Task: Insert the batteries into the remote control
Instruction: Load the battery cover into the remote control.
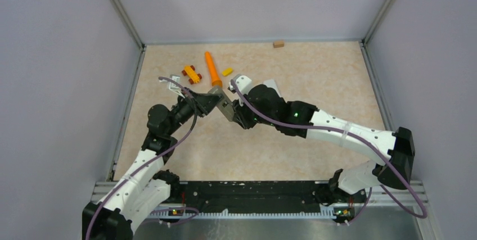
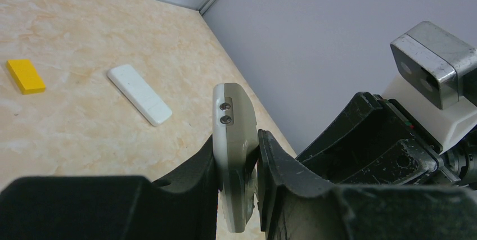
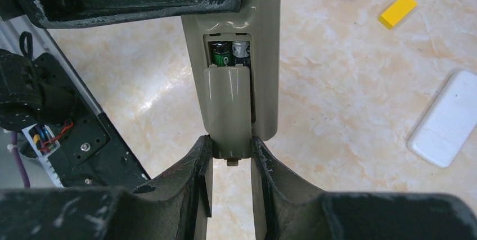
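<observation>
Left claw clamps remote; right claw pinches its cover

Left claw is closed narrow on the grey-beige remote. Its two dark fingers press the front and back faces, and the remote stands on edge between them. From above, the two arms meet over the middle of the surface, with the remote held in the air between the claws.

Right claw is part closed, its fingers set on either side of the cover's lower end. That end sticks out just past the end of the remote. The cover lies over the lower part of the battery bay and leaves the upper part open.

Two batteries sit side by side in that open part, just above the cover's edge. One has a green and black label and the other a silvery and black one. No other batteries can be made out.

A white slab lies flat on the surface, off to the side of the remote. A flat yellow block lies near it, and an orange toy lies beyond. A small brown block sits at the far wall, well apart from the rest.
</observation>
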`<action>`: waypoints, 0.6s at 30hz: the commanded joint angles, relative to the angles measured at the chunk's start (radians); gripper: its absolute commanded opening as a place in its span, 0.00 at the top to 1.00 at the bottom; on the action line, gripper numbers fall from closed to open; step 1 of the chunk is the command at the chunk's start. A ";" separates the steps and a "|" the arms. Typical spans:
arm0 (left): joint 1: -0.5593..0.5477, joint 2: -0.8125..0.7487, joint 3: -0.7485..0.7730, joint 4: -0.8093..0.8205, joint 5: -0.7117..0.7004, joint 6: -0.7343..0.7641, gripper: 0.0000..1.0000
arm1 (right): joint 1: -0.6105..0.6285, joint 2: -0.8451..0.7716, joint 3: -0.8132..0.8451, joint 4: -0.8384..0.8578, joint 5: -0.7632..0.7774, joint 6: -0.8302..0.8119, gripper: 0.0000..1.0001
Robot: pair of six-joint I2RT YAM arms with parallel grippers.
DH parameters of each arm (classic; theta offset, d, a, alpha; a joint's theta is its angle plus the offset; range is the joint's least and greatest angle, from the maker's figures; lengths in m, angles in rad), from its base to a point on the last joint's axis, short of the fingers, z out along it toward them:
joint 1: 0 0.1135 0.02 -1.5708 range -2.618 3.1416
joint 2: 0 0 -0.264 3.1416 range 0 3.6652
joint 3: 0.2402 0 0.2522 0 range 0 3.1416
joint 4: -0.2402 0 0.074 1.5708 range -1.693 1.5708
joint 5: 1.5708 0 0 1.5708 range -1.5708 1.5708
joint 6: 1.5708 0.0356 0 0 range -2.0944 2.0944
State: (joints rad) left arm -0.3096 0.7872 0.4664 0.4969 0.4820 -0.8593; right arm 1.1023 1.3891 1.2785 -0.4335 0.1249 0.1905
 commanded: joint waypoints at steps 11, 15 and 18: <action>-0.005 0.005 0.048 -0.026 -0.001 -0.008 1.00 | 0.030 -0.001 0.035 0.074 0.064 -0.037 0.87; -0.005 0.004 0.049 -0.021 0.002 -0.012 1.00 | 0.031 0.024 0.060 0.053 0.068 -0.030 0.87; -0.005 0.004 0.049 -0.023 0.007 -0.012 1.00 | 0.030 0.045 0.076 0.032 0.067 -0.024 0.87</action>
State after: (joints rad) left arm -0.3096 0.7948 0.4713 0.4362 0.4797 -0.8661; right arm 1.1175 1.4040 1.2854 -0.4103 0.1749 0.1677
